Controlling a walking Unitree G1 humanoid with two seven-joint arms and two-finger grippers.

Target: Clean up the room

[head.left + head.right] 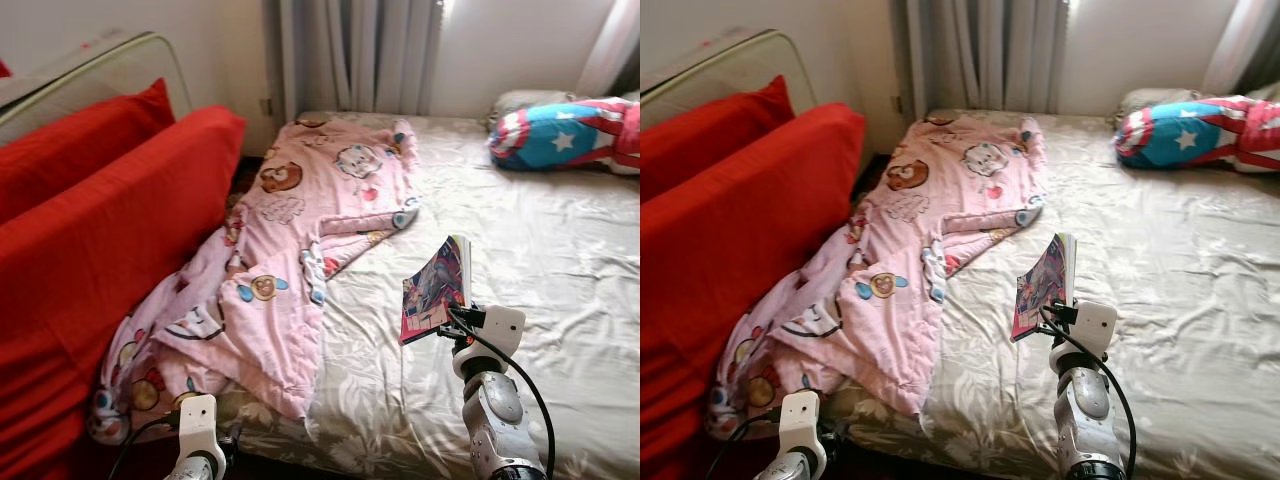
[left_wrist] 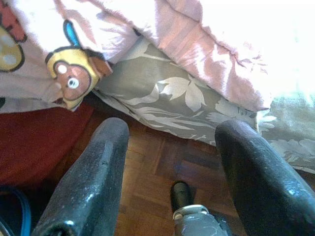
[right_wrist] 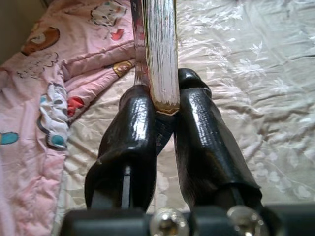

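A thin book with a colourful cover point(image 1: 436, 288) is held upright above the bed, its page edges point(image 3: 161, 54) clamped between the two black fingers of my right gripper point(image 3: 165, 105), which is shut on it. My left gripper point(image 2: 170, 162) hangs low by the bed's near corner, open, with wooden floor between its fingers point(image 2: 93, 182). A pink cartoon-print blanket point(image 1: 300, 240) lies crumpled across the left side of the bed and drapes over its edge.
The bed point(image 1: 560, 260) has a grey floral sheet. A red, white and blue star pillow point(image 1: 560, 130) rests at its far right. Large red cushions point(image 1: 100, 220) stand against the bed's left side. Curtains point(image 1: 350, 50) hang behind.
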